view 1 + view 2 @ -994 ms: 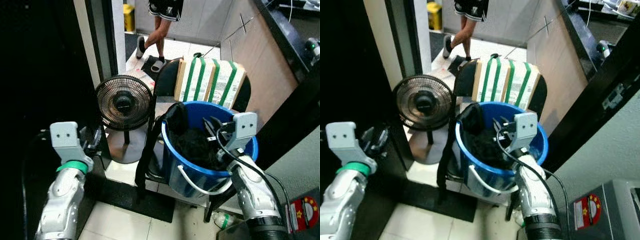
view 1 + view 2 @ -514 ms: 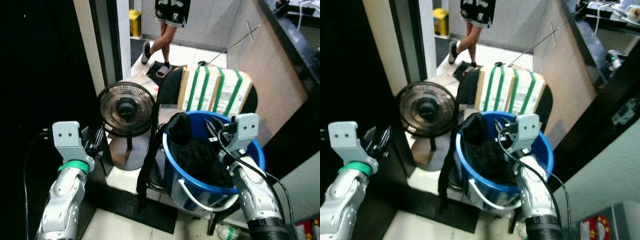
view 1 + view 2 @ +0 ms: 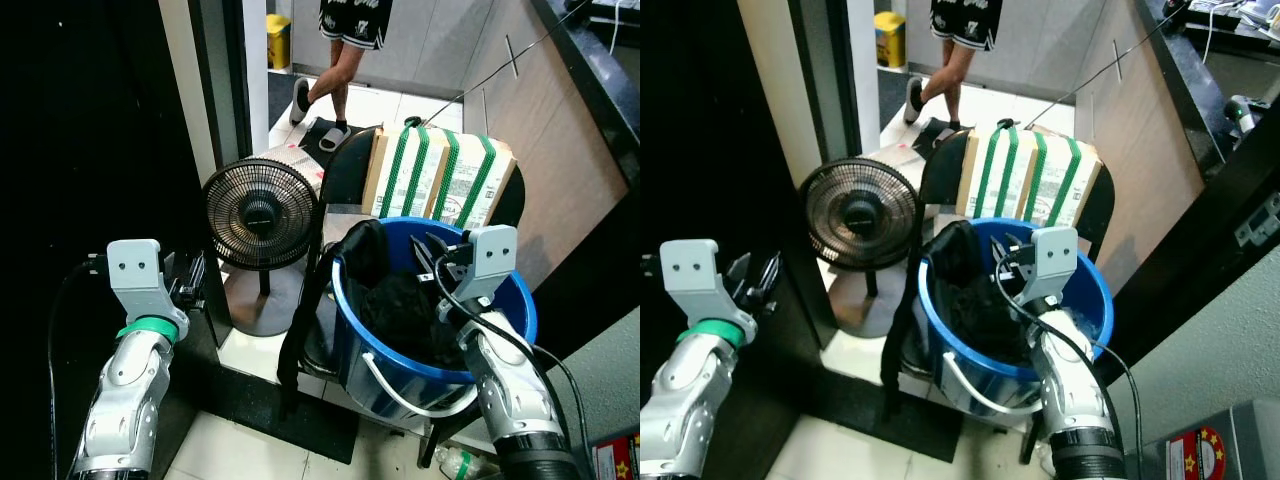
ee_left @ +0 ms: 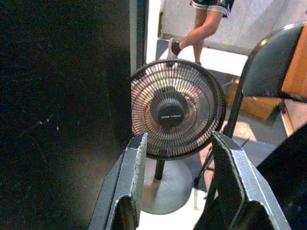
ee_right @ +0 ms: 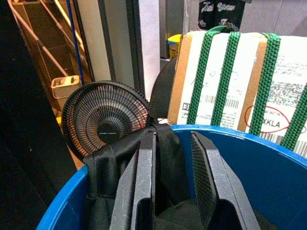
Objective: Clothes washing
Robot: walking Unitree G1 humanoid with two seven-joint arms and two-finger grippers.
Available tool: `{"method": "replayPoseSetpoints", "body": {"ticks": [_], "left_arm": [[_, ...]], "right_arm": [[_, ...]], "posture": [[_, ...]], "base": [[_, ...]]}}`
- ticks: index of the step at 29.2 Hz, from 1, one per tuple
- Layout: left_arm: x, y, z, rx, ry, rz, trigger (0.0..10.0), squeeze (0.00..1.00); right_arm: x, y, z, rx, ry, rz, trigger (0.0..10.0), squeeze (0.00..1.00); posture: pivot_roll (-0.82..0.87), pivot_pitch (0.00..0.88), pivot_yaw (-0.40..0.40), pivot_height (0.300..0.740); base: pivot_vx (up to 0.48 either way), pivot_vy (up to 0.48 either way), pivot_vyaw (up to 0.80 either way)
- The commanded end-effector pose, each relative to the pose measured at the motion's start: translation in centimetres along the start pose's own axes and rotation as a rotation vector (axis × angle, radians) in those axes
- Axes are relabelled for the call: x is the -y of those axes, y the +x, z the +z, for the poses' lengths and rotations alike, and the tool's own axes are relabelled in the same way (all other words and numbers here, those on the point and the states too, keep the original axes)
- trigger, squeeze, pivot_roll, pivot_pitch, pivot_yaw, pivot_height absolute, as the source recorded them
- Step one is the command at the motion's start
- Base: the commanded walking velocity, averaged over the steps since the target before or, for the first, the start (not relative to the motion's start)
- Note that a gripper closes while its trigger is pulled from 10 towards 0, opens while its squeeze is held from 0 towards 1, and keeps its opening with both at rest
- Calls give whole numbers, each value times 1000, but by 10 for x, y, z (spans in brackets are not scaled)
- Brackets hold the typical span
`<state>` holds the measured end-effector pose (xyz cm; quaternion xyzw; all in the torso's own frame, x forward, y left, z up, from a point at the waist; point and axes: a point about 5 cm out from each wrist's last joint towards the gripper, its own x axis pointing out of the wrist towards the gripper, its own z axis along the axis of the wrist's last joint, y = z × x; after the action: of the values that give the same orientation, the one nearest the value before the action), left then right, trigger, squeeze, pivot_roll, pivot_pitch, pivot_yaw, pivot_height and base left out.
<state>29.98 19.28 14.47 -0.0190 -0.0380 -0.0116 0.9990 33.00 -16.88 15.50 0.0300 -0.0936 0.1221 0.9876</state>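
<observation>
We saw the right claw (image 5: pixel 173 177) poised over the open mouth of the blue bucket (image 3: pixel 500 345), its two long black fingers (image 5: pixel 144 187) spread apart with a clear gap between them and pinching nothing. The fingertips pointed level and forward over the dark clothes (image 3: pixel 400 305) heaped inside the bucket; we could not tell whether they touched the fabric. The clothes looked soft and crumpled, and one black piece (image 3: pixel 362 250) hung limp over the bucket's rim on the side facing the fan.

The bucket was smooth round plastic with a white wire-like handle (image 3: pixel 400 385) drooping down its front wall, and it sat on the seat of a black chair (image 3: pixel 345 160). Behind the bucket, against the chair's back, stood a rectangular cardboard parcel (image 3: pixel 440 180) bound with green straps.

The left claw (image 4: pixel 180 191) was held well away from the bucket, on the near side of the fan, beside a dark doorway. Its ribbed fingers (image 4: pixel 132 177) were also spread wide, gripping nothing. Beside the bucket stood a round floor fan (image 3: pixel 262 212) with a black wire grille on a disc base. Past the chair, a person's legs (image 3: pixel 335 75) showed on the pale tiled floor (image 3: pixel 385 105).
</observation>
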Motion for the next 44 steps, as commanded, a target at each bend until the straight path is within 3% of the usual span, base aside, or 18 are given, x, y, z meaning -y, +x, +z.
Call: {"method": "replayPoseSetpoints", "body": {"ticks": [1, 6, 8, 16, 20, 27, 28, 29, 30, 37, 44], "left_arm": [[0, 1, -5, -20, 22, -5, 10000, 0], [-4, 4, 0, -11, 45, -10, 10000, 0], [-5, 6, 0, -10, 45, -5, 10000, 0], [2, 7, -2, -5, 30, -12, 10000, 0], [1, 6, -5, -16, 64, -28, 10000, 0], [9, 4, -14, -40, 72, -50, 10000, 0], [8, 3, -14, -43, 71, -46, 10000, 0], [8, 3, -14, -43, 71, -46, 10000, 0], [7, 2, -14, -46, 69, -42, 10000, 0], [9, 0, -18, -64, 53, -56, 10000, 0], [9, -4, -17, -65, 34, -49, 10000, 0]], "right_arm": [[3, -1, -6, -43, 1, -10, 10000, 0], [-3, -2, -7, -50, 19, 0, 10000, 0], [-4, -3, -4, -22, -27, 3, 10000, 0], [0, -2, -2, -20, -7, -15, 10000, 0], [1, -3, -3, -50, -20, -2, 10000, 0], [5, -7, -24, -208, -95, 43, 10000, 0], [2, -3, -27, -224, -120, 52, 10000, 255], [2, -3, -27, -224, -120, 52, 10000, 255], [2, 1, -32, -242, -126, 43, 10000, 1000], [13, 23, -45, -351, -170, -12, 10000, 1000], [6, 44, -35, -370, -195, 15, 10000, 1000]], "posture": [[79, 18, 28, 740], [62, 30, 38, 740], [59, 39, 33, 740], [47, 42, 21, 740], [30, 35, 23, 740], [40, 53, -6, 740], [42, 56, -6, 740], [42, 56, -6, 740], [36, 60, 3, 740], [34, 86, 20, 740], [40, 111, 15, 740]], "base": [[0, 0, 0], [0, 0, 0], [0, 0, 0], [0, 0, 0], [0, 0, 0], [0, 0, 0], [0, 0, 0], [0, 0, 0], [0, 0, 0], [0, 0, 0], [0, 0, 0]]}}
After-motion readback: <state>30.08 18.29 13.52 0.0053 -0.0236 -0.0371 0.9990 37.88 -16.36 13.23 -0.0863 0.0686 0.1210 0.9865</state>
